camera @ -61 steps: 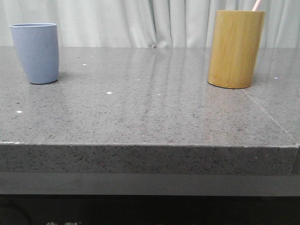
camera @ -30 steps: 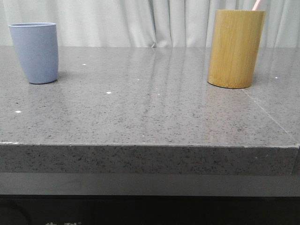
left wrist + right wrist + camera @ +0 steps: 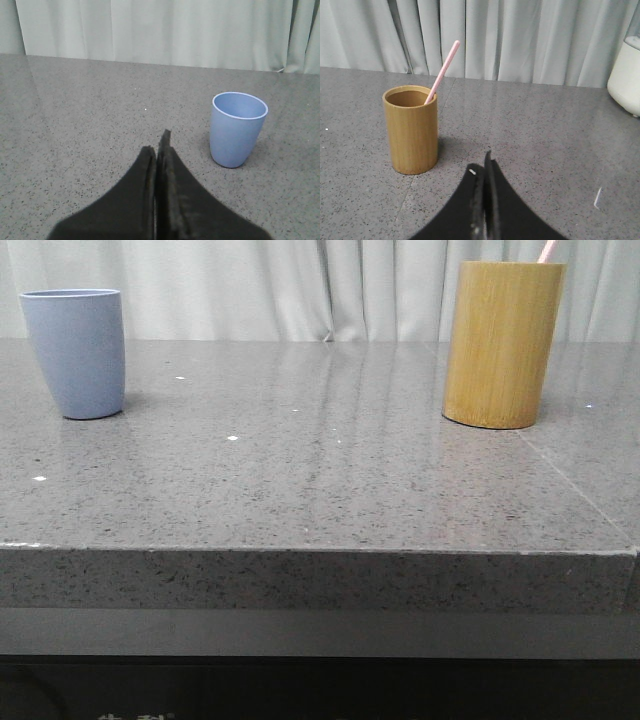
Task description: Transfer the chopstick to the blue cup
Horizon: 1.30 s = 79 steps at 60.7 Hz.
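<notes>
- Standing upright on the speckled grey stone desk [image 3: 320, 490] in the front view: a matte periwinkle-blue tapered cup [image 3: 74, 353] at far left, and a taller tan bamboo cylinder holder [image 3: 502, 344] at right, well apart. A thin pale pink chopstick [image 3: 547, 251] tip pokes from the holder. Pleated pale curtains [image 3: 300, 285] hang behind.
- Left wrist view: the left gripper [image 3: 159, 150] has its black jaws pressed together, empty, near the blue cup [image 3: 237, 128].
- Right wrist view: the right gripper [image 3: 482, 170] jaws likewise pressed together; the chopstick [image 3: 442, 71] leans tilted inside the holder [image 3: 412, 129]. A white rounded vessel [image 3: 626, 75] sits at the edge.
</notes>
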Available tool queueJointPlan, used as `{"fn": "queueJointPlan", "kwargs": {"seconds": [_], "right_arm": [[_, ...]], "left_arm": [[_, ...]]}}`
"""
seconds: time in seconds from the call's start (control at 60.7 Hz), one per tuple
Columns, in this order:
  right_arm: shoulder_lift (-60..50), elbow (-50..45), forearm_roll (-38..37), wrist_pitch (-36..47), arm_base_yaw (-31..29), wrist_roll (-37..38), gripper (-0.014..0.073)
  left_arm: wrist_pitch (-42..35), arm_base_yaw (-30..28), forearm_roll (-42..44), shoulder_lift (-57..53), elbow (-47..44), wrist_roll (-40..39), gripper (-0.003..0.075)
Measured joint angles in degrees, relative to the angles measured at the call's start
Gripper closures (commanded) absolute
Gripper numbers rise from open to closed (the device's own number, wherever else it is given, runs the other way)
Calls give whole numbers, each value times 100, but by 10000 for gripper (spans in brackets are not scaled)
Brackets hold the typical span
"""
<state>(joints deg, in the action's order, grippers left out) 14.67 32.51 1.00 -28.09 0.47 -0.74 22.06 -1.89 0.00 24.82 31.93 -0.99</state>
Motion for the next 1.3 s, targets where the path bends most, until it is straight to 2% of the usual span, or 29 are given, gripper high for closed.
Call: {"fn": "queueJointPlan", "kwargs": {"seconds": [0.099, 0.165, 0.264, 0.363, 0.445, 0.511, 0.676, 0.874, 1.105, 1.303], "right_arm": [[0, 0, 0, -28, 0, 0, 639], [0, 0, 0, -28, 0, 0, 568], [0, 5, -3, -28, 0, 0, 385], [0, 5, -3, -36, 0, 0, 144], [0, 5, -3, -36, 0, 0, 19], [0, 5, -3, -36, 0, 0, -20], [0, 5, 17, -25, 0, 0, -20], [0, 5, 53, 9, 0, 0, -20], [0, 5, 53, 9, 0, 0, -20], [0, 5, 53, 13, 0, -11, -20]], "left_arm": [[52, 0, 0, 37, 0, 0, 721], [52, 0, 65, 37, 0, 0, 659], [52, 0, 166, 37, 0, 0, 474], [52, 0, 229, 37, 0, 0, 254], [52, 0, 246, 37, 0, 0, 166], [2, 0, 269, 37, 0, 0, 162], [-73, 60, 269, 172, 29, 99, 162], [581, 649, 269, 1194, 727, 402, 162], [1716, 1547, 163, 3106, 2574, 440, 163], [2869, 1891, 48, 4607, 4421, 443, 163]]}}
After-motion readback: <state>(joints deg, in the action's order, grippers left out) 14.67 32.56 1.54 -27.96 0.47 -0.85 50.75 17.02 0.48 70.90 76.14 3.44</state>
